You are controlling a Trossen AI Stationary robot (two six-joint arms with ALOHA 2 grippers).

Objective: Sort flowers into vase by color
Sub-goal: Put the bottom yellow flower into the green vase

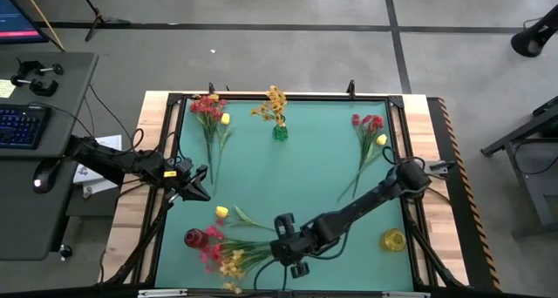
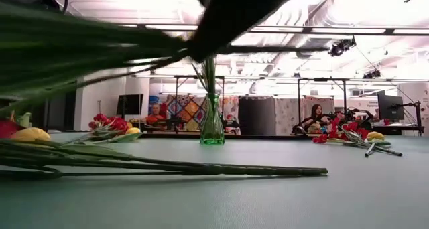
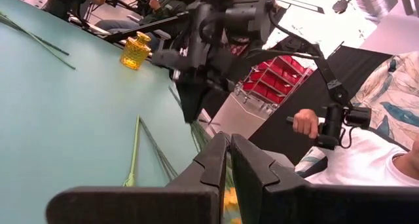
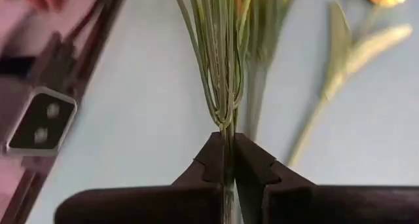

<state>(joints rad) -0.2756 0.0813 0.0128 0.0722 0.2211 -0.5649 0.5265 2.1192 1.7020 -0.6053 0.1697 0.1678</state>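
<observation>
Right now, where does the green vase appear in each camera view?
High view: green vase, top centre of the teal mat.
Low view: picture's centre, standing upright.
Left wrist view: not in it.
Right wrist view: not in it.
Shared landmark: the teal mat.

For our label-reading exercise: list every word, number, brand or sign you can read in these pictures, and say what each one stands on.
No text can be read in any view.
Monitor beside the table: lit, but its content is too small to read.
Keyboard: key legends too small to read.
Paper sheet under the left arm: marks too blurred to read.
Vases, flowers: no labels visible.
Left arm: small yellow label, too small to read.
</observation>
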